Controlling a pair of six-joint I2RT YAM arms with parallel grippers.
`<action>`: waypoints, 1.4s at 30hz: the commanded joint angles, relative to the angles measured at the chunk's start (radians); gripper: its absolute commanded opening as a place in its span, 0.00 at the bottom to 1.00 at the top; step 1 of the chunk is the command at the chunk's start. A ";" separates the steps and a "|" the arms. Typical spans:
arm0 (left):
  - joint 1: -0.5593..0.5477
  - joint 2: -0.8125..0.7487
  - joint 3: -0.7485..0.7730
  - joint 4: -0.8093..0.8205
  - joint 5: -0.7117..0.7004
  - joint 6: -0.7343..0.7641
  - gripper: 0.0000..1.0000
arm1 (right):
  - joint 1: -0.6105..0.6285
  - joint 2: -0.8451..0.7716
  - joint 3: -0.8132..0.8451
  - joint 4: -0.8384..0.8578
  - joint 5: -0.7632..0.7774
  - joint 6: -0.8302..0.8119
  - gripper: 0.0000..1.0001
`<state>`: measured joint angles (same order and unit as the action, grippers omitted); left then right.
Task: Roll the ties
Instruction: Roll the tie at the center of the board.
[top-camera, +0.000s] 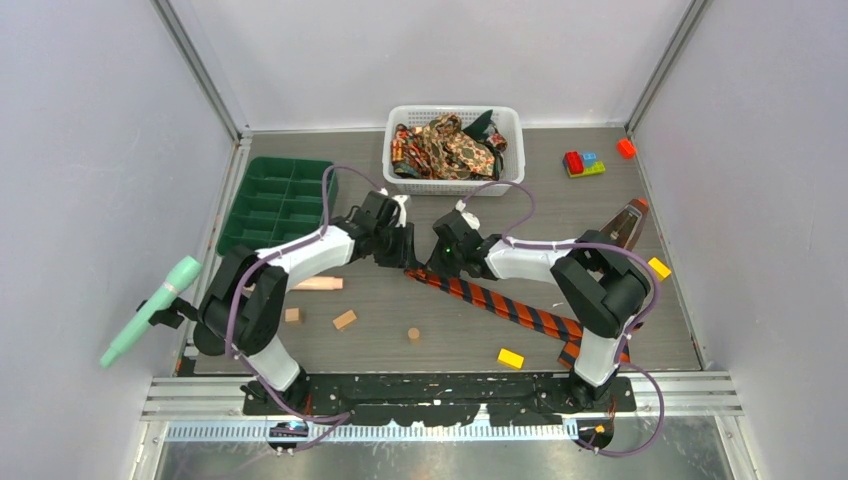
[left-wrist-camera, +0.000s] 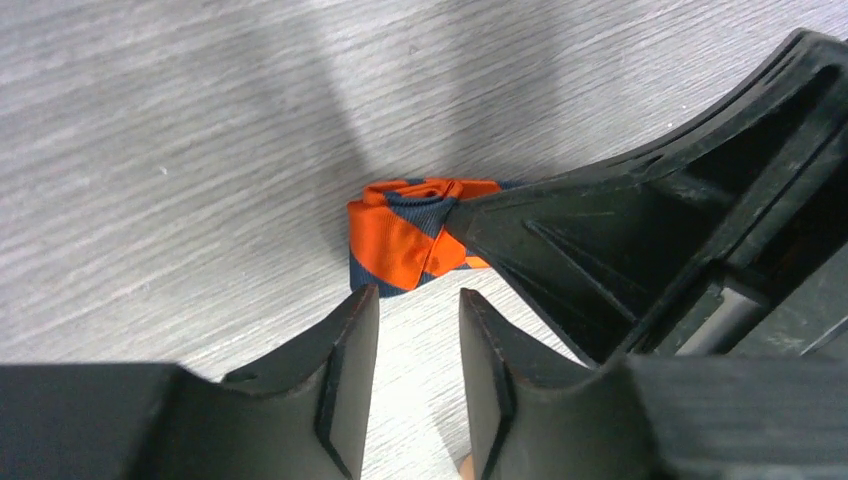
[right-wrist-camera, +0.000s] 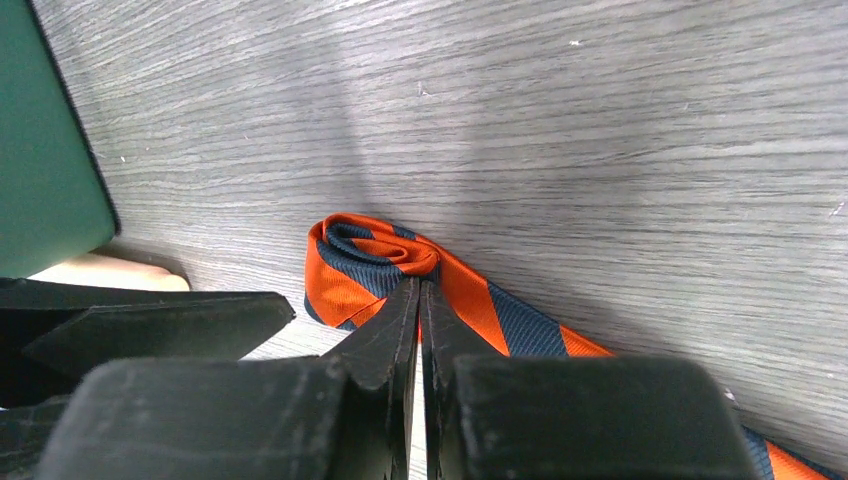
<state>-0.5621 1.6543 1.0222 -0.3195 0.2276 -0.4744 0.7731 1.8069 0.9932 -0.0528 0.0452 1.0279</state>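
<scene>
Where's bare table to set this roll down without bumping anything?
Front centre is free: the patch bordered by the wooden cylinder, yellow block and striped tie. Also right of the basket, before the colored bricks. Crowded left-front around the wood blocks.

The striped tie (top-camera: 500, 302), orange with dark navy diagonal bands, lies flat on the desk in front of the white basket (top-camera: 452, 108) and stretches diagonally away from it toward the near right. Its end nearest the basket is wound into a small tight roll (right-wrist-camera: 365, 262), pinched by the right hand (right-wrist-camera: 420, 300). Inside the basket, brown-gold paisley ties (top-camera: 448, 150) lie crumpled in a heap. A dark green tie (top-camera: 484, 124) sits toward its far right corner.
</scene>
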 joint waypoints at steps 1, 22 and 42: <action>0.018 -0.068 -0.057 0.063 -0.022 -0.039 0.42 | 0.008 0.005 -0.017 0.001 -0.004 0.008 0.10; 0.053 -0.095 -0.271 0.393 -0.005 -0.188 0.69 | 0.009 -0.001 -0.036 0.025 -0.016 0.020 0.09; 0.058 0.002 -0.338 0.563 0.073 -0.272 0.33 | 0.009 -0.007 -0.044 0.030 -0.017 0.023 0.09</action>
<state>-0.5041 1.6436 0.7074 0.1978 0.2737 -0.7349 0.7731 1.8069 0.9657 -0.0002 0.0273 1.0504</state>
